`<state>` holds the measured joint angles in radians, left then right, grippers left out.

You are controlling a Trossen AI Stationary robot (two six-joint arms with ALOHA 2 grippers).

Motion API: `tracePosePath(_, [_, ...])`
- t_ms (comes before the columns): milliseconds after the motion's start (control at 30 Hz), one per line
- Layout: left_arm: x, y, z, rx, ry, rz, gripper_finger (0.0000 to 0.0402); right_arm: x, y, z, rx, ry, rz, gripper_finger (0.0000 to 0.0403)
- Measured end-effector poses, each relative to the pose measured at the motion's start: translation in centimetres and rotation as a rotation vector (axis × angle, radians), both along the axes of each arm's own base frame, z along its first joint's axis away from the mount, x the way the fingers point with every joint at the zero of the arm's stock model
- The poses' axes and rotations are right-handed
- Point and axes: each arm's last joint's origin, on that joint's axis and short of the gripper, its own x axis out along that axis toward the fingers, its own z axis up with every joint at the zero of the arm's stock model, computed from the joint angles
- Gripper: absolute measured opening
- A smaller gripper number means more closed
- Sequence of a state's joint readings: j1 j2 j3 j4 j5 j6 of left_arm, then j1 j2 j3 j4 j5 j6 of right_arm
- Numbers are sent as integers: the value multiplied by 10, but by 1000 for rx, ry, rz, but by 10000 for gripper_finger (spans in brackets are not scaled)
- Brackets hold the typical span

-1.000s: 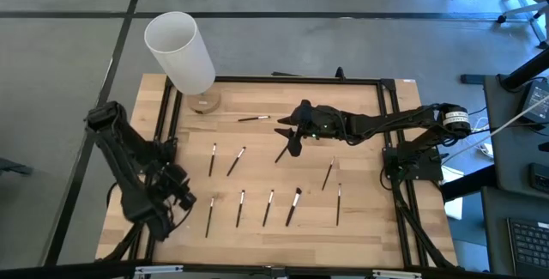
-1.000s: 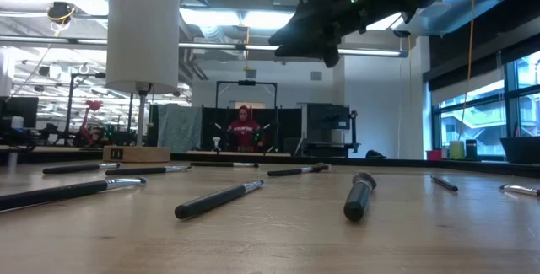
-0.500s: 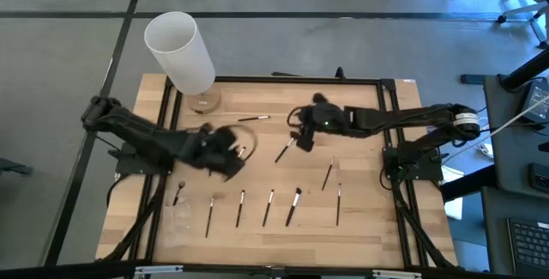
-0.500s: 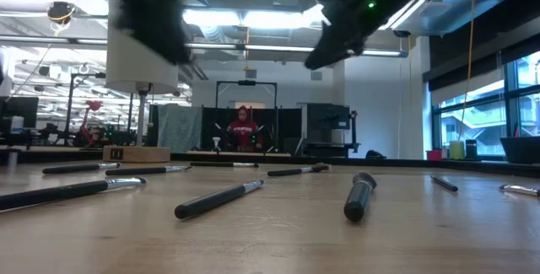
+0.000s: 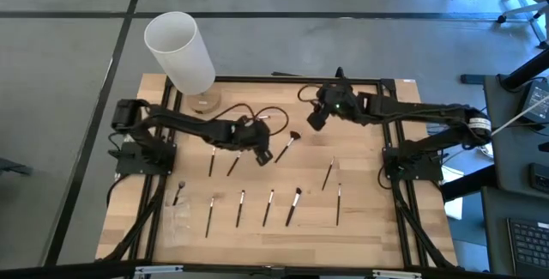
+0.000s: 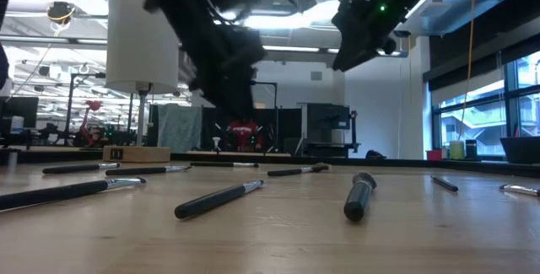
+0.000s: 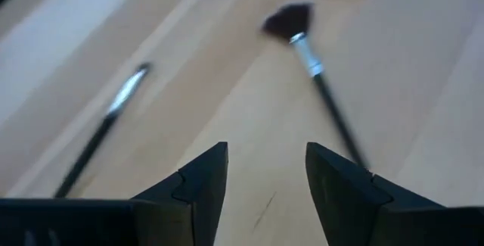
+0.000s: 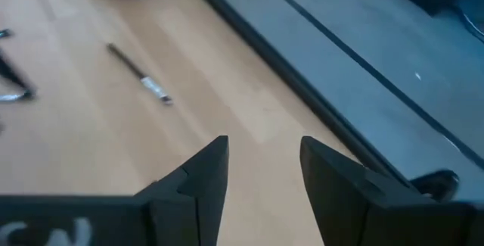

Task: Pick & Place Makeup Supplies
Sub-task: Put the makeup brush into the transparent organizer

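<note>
Several makeup brushes lie flat on the wooden table (image 5: pixel 360 227). A fan-headed brush (image 5: pixel 286 144) lies near the middle, and a row of thin ones (image 5: pixel 268 208) lies toward the near edge. My left gripper (image 5: pixel 262 154) hovers open over the middle, tipped downward. In the left wrist view its fingers (image 7: pixel 261 178) stand over bare wood between the fan-headed brush (image 7: pixel 302 42) and a thin brush (image 7: pixel 106 125). My right gripper (image 5: pixel 314 121) hangs open above the far right part, with a single brush (image 8: pixel 140 76) ahead of it.
A tall white cylinder (image 5: pixel 180 51) stands on a round wooden base (image 5: pixel 203 101) at the far left corner. A black frame (image 5: pixel 300 79) rims the table. More brushes lie at the right (image 5: pixel 328 173) and near left (image 5: pixel 177 193). A person shows far behind the table (image 6: pixel 245 131).
My left arm has swung quickly from the table's near left corner out to the middle, sinking a little, and its gripper now points at the fan-headed brush. My right gripper has drawn back from the middle toward the far right. Both stay open.
</note>
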<state>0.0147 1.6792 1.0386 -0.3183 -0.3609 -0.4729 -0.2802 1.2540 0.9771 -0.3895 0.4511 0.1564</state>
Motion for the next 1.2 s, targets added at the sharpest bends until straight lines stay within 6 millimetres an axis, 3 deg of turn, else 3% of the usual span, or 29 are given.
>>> tracePosePath(133, [14, 15, -9, -2, -51, -73, 175, -6, -23, 0, 6, -37, -102, 165])
tracePosePath(300, [19, 45, -6, 46, -124, -53, 175, -7, -54, -5, 15, -110, -237, 165])
tracePosePath(633, [10, 86, -3, 34, -137, 4, 175, 13, -98, -66, 121, 33, -232, 165])
tracePosePath(900, [4, 107, -2, 123, -110, 44, 175, 34, -144, -113, 121, -94, -79, 165])
tracePosePath(1200, [0, 131, 6, 221, -159, 87, 175, 42, -147, -119, 114, -135, 67, 165])
